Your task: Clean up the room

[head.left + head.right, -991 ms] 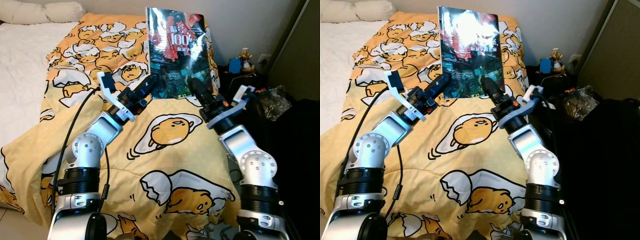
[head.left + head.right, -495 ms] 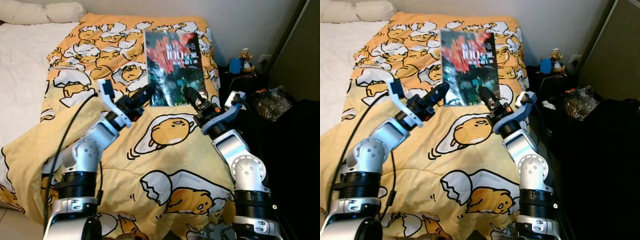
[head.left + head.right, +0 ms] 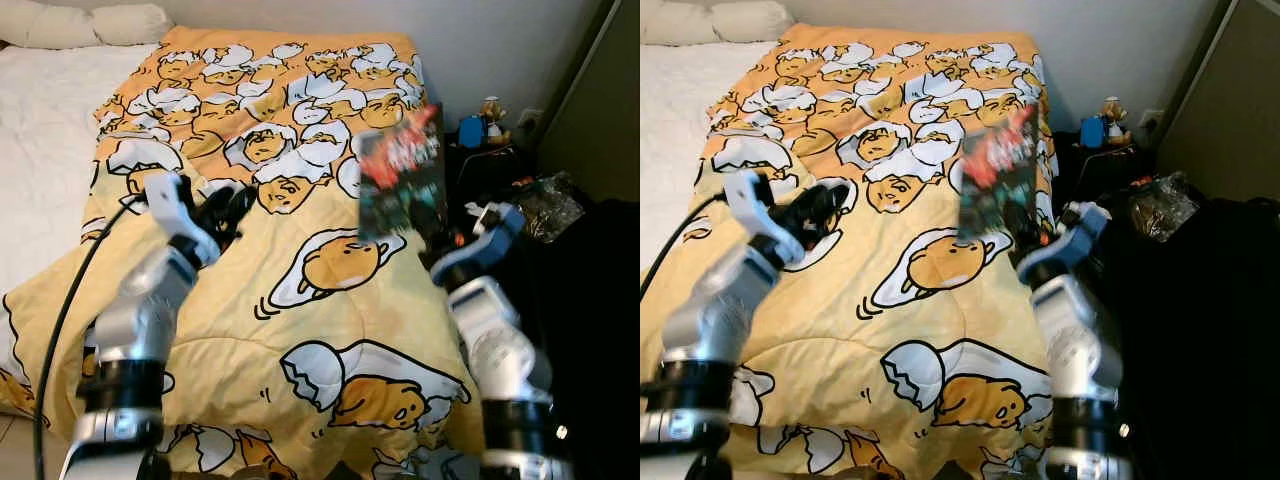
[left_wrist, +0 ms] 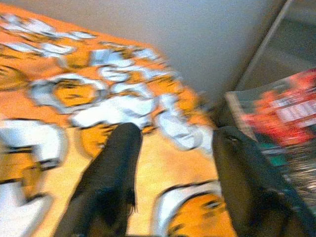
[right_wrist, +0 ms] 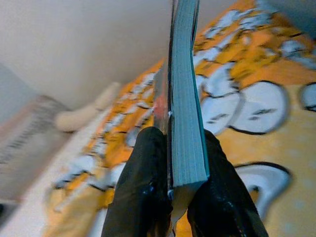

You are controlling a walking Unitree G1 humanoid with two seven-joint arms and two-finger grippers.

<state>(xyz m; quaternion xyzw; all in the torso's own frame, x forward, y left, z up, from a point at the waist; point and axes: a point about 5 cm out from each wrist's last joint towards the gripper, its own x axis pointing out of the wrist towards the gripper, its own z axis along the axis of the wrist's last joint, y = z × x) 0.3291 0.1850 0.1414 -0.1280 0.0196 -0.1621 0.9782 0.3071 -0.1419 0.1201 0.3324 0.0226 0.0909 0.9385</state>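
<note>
Gripping one book [image 3: 401,183] by its lower edge, the right gripper [image 5: 170,163] has its two black fingers [image 5: 143,182] pressed flat against the covers, one on each side, with the block of pages between them in the right wrist view. The book stands nearly upright above the gripper, tilted a little, its dark cover with red lettering turned toward the bed. It hangs in the air over the right edge of the bed, well above the yellow blanket [image 3: 300,330] and close to the dark bedside stand [image 3: 480,165].

The left gripper [image 4: 173,163] is well apart from the book, over the left half of the blanket near where the yellow cloth meets the white sheet [image 3: 45,150]. Its two fingers [image 4: 113,173] are spread wide with nothing between them; in the left wrist view the blanket pattern shows through the gap and the book's red cover sits off beyond one fingertip. A black cable [image 3: 70,300] loops from the left arm down along the blanket's left edge.

Two white pillows lie at the far left corner of the bed. On the stand by the wall are a blue object [image 3: 470,130] and a small figurine [image 3: 491,112], and one crumpled clear bag [image 3: 548,200] lies beside them. The picture is blurred around both arms.
</note>
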